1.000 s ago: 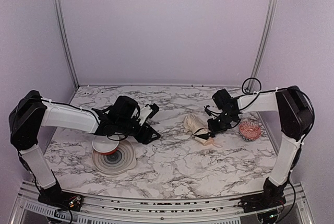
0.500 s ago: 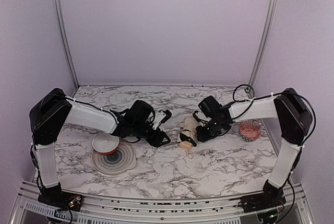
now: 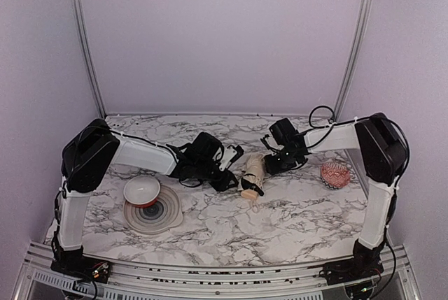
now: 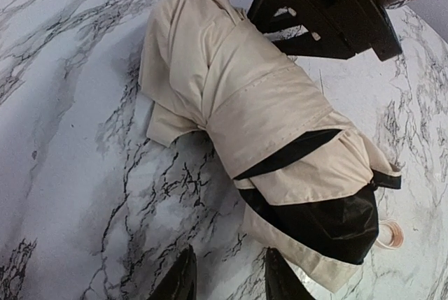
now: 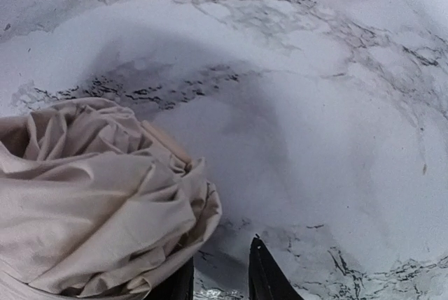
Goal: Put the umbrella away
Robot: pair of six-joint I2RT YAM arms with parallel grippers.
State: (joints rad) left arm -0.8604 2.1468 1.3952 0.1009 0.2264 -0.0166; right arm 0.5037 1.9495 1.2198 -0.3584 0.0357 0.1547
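Note:
The umbrella (image 3: 252, 174) lies folded in the middle of the marble table, cream fabric with black lining showing at its near end. In the left wrist view the umbrella (image 4: 273, 125) fills the centre, and its tan wrist loop (image 4: 390, 233) shows at the right. My left gripper (image 3: 232, 168) sits just left of it, open; the left gripper (image 4: 229, 252) has only bare table between its tips, the right fingertip (image 4: 280, 279) at the fabric's edge. My right gripper (image 3: 274, 162) is at the umbrella's far right end, open by a narrow gap (image 5: 220, 259). The umbrella (image 5: 91, 202) bunches over its left finger.
A white bowl with a red base (image 3: 141, 189) sits on a round ribbed grey mat (image 3: 157, 217) at the front left. A pink patterned round thing (image 3: 335, 172) lies at the right. Purple walls and metal posts close in the back and sides.
Both arms have come in toward the table's middle. The umbrella slid left and turned with its black end toward the front. The left jaws have narrowed.

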